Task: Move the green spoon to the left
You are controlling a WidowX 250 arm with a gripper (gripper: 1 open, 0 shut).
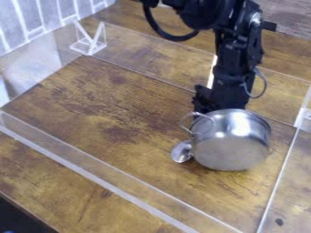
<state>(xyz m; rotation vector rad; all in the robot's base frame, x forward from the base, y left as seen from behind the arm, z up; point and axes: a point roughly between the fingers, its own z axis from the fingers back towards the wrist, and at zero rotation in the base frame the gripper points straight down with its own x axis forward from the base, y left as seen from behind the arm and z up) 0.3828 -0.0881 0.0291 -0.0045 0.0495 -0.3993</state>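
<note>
Gripper point(209, 102) down behind tilted pot point(231, 139); jaw state indiscernible. Green spoon point(184, 153) unmoved at lower centre; leftward transfer pending.

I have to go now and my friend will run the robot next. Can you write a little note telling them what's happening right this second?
Gripper: down at the table, right behind the steel pot; the pot hides its fingertips, so I cannot tell if it is open or shut, or if it has hold of anything.
Green spoon: only its shiny silver bowl peeks out at the pot's left edge; the handle is hidden.
Pot: tipped up off the wooden table, its rim facing away from the camera.
Done: nothing moved left yet.
Left: get a grip on the spoon, carry it left, mind the pot.
</note>
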